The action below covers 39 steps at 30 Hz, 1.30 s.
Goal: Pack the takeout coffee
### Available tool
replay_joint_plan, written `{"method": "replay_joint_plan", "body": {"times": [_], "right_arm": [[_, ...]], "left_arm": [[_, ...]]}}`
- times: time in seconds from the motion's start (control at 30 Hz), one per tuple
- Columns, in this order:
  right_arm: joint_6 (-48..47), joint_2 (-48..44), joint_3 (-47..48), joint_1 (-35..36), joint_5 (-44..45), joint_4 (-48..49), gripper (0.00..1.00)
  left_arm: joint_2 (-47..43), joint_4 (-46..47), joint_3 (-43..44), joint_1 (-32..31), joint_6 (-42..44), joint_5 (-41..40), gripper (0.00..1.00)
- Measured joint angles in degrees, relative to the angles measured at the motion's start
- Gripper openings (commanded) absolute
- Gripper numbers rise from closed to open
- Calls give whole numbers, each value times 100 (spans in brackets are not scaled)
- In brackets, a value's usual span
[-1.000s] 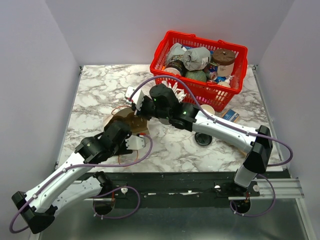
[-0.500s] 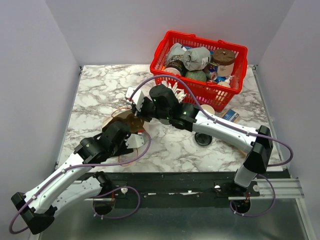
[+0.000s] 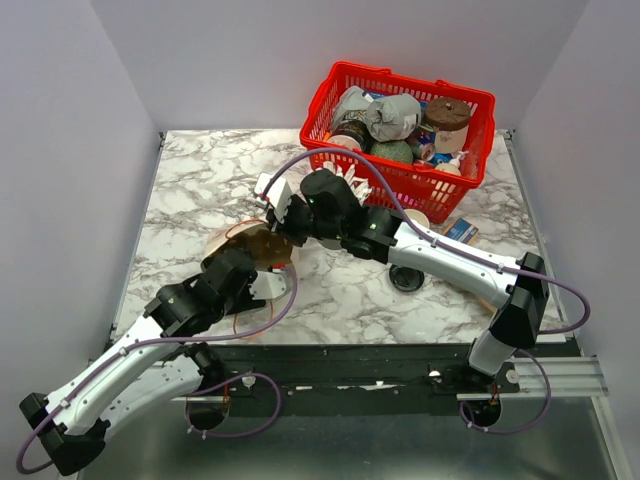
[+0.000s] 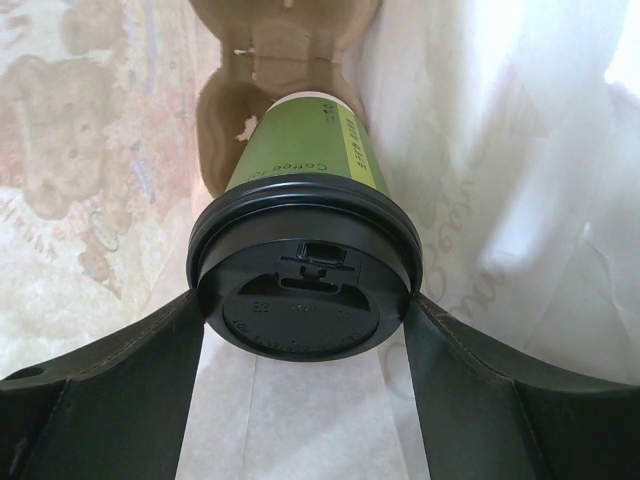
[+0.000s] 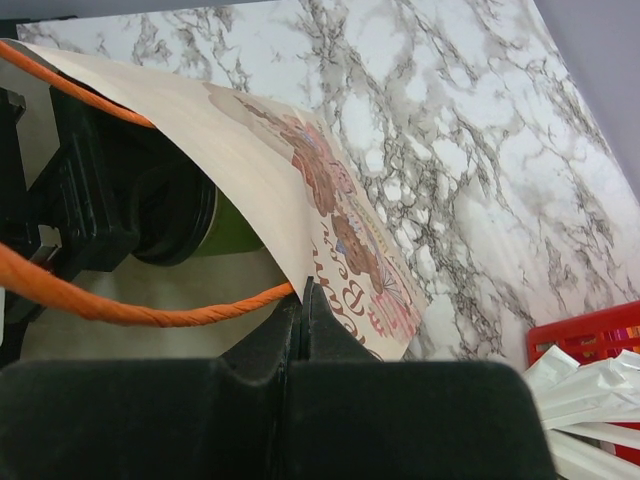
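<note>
On my left wrist view the left gripper (image 4: 305, 300) is closest to me. Its two dark fingers (image 4: 150, 380) press against opposite sides of the black lid (image 4: 300, 330), so it is clamped on the takeout coffee (image 4: 300, 160). The cup's lid faces straight back at my camera and its base points away. Its long axis runs along the line of the gripper's reach, deeper into the paper bag (image 4: 500, 200). The green wall narrows toward the far end, with the printed label on top. Just beyond the base sits a brown moulded-pulp piece (image 4: 290, 50). I cannot tell whether the cup touches it.

Further out, the right gripper (image 5: 303, 300) has its jaws pressed together on the bag's printed edge, beside the orange cord handle (image 5: 150, 310). This lifts that side of the bag, and the cup shows in the shadow underneath it.

From overhead, the bag lies on the marble table (image 3: 200, 170) between the two wrists. The red basket (image 3: 480, 110), full of goods, stands well behind just right of centre.
</note>
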Motion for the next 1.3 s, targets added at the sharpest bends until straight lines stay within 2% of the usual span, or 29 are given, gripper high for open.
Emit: {"method": "replay_joint_plan", "body": {"times": [0.83,1.3], "right_arm": [[199,0,2,7,-302,-273,1],[358,0,2,-7,-555,-295,0]], "left_arm": [[48,297,-20,317,177,-170,0],[422,957,-181,968,522,74,0]]}}
